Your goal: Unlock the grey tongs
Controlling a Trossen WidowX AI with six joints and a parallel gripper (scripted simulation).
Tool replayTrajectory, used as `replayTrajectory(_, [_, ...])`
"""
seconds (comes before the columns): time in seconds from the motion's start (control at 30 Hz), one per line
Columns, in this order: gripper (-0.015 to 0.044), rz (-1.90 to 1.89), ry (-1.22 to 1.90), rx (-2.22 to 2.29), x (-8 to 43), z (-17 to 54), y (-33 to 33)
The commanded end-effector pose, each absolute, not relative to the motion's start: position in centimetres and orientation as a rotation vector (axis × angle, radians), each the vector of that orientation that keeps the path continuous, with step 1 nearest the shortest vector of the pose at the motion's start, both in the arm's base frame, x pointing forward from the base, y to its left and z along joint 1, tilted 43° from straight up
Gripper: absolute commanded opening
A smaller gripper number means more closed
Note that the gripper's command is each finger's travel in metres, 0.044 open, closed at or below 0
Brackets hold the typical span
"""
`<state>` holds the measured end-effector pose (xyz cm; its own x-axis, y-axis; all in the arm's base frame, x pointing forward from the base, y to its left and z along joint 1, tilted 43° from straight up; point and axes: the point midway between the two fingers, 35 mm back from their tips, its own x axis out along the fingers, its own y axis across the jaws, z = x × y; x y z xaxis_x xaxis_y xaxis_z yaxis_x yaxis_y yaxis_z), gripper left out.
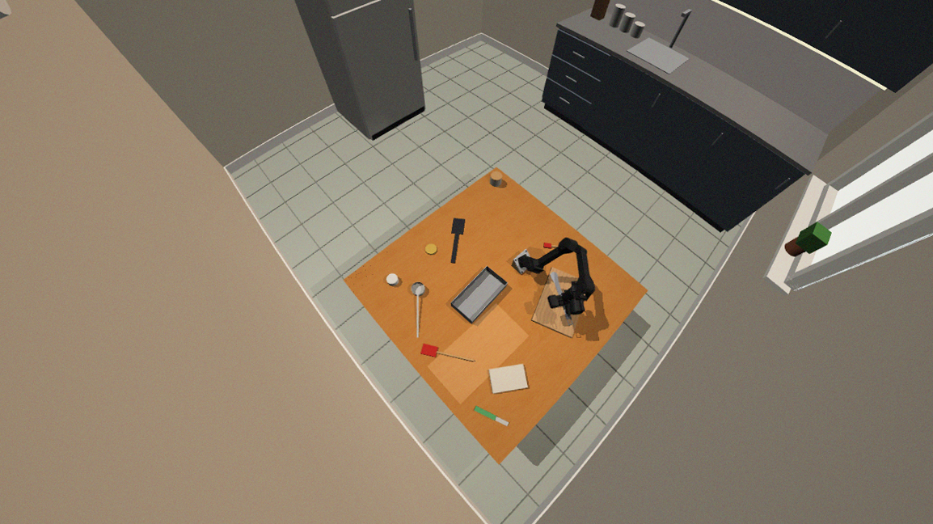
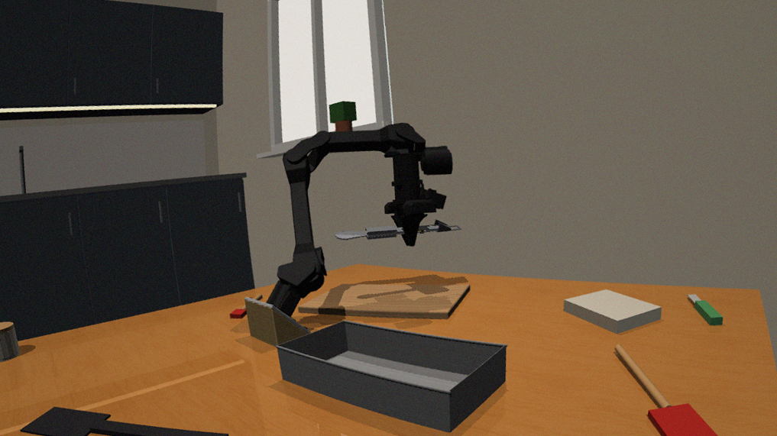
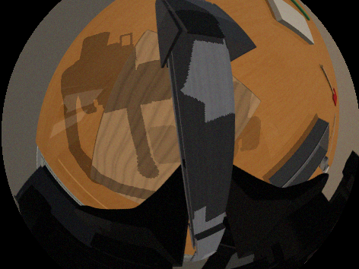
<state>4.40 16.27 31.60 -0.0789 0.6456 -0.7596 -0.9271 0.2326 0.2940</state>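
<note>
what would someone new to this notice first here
Probably the black robot arm, arching high over the wooden board with the grey tongs clamped in its gripper, up in the air. Next, the dark roasting tin on the table beside the board, then the bright red blade of a spatula-like tool near the table's edge.
</note>
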Motion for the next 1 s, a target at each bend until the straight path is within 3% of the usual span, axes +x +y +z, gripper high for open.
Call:
replayTrajectory(0.0, [-0.0150,1.341,0.974,-0.341,3.5,32.1,15.9])
replayTrajectory(0.37, [-0.0150,1.335,1.025,-0.229,0.6,33.2,14.6])
replayTrajectory(0.97, [-0.0150,1.327,0.898,-0.090,0.7,33.5,13.8])
